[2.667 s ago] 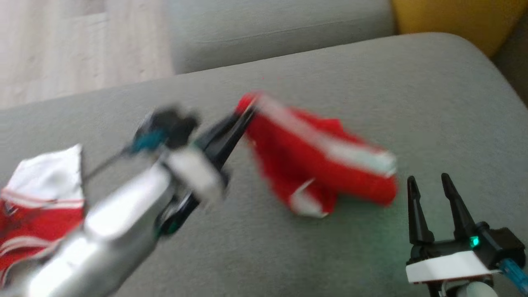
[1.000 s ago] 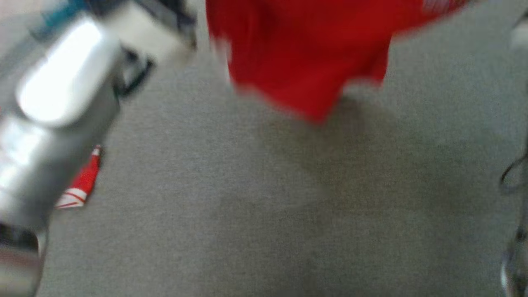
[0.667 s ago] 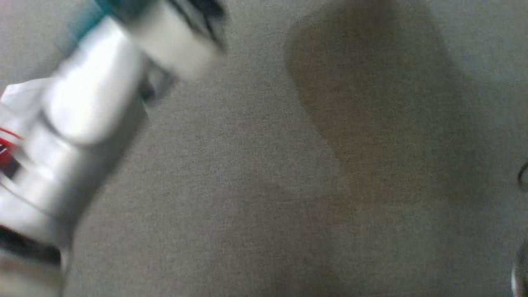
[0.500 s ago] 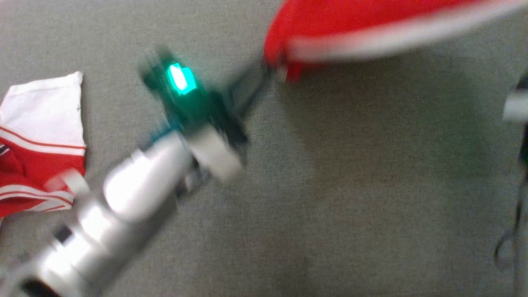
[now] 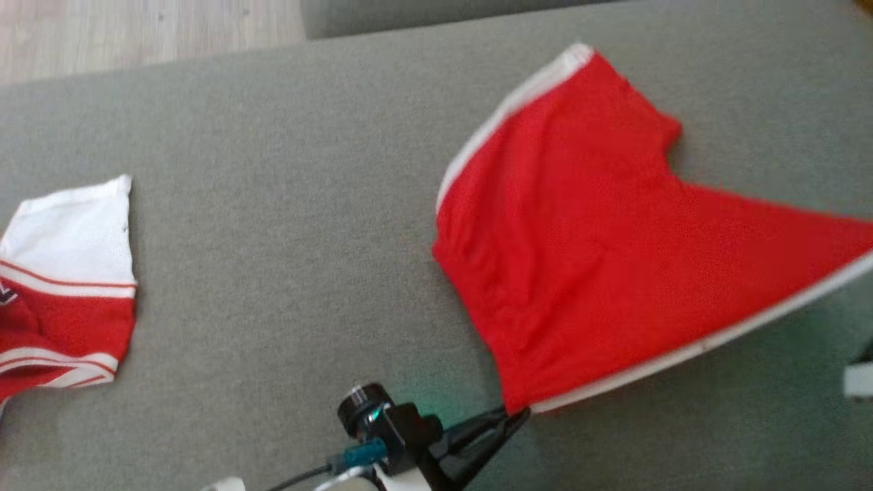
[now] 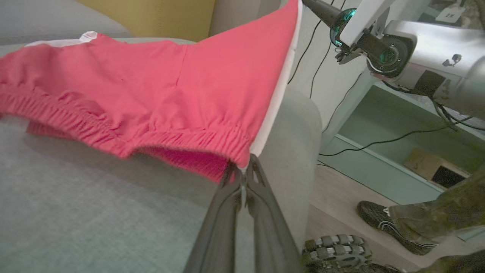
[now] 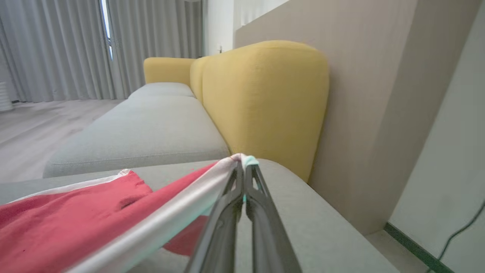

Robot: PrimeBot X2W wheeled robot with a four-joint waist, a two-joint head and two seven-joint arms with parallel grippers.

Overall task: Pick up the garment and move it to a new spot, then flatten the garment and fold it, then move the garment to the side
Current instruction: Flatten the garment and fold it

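A pair of red fabric shorts with white side stripes [image 5: 600, 239] is held stretched over the grey upholstered sofa seat [image 5: 273, 225]. One elastic waistband corner is pinched in the closed left claw [image 5: 510, 416], close to an edge of the seat. A white-striped corner is pinched in the closed right claw [image 7: 242, 168], near the seat's rounded end. A folded red-and-white garment [image 5: 65, 286] lies well apart at the left, with bare seat between. Pale wooden floor [image 5: 136, 27] is seen beyond the far edge.
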